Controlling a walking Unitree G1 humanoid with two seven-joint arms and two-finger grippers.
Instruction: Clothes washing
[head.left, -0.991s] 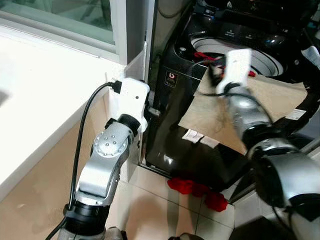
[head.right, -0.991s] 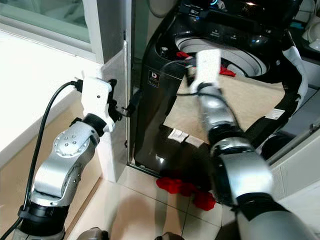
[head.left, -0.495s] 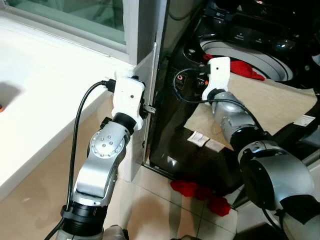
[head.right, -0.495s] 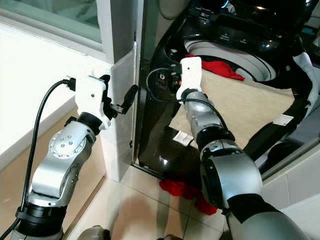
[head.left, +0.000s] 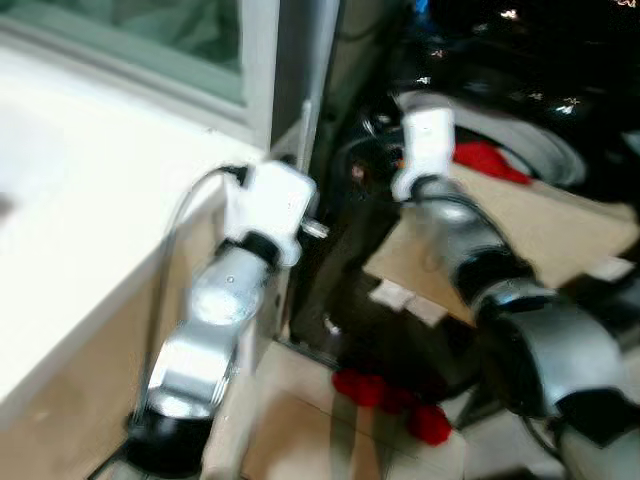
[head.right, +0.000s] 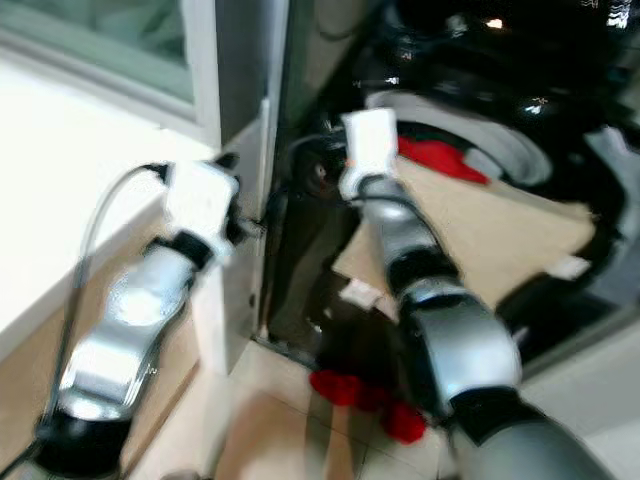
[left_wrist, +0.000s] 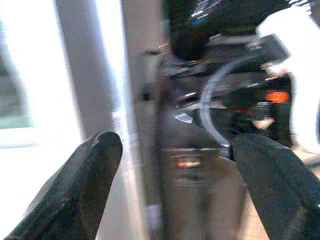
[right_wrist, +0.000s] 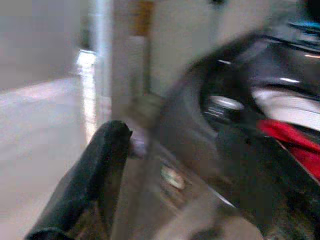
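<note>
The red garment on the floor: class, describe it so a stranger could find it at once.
Start at the black washing machine. At its foot, on the pale tiled floor, lies the red garment, crumpled. A second red cloth sits up in the drum, so pick the low one.

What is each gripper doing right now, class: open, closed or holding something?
Left gripper: open, empty, beside the washing machine.
Right gripper: open, empty, at the machine's front corner.

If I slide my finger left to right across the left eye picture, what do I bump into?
White windowsill → left gripper → right gripper → red cloth in the washer → beige cloth.
</note>
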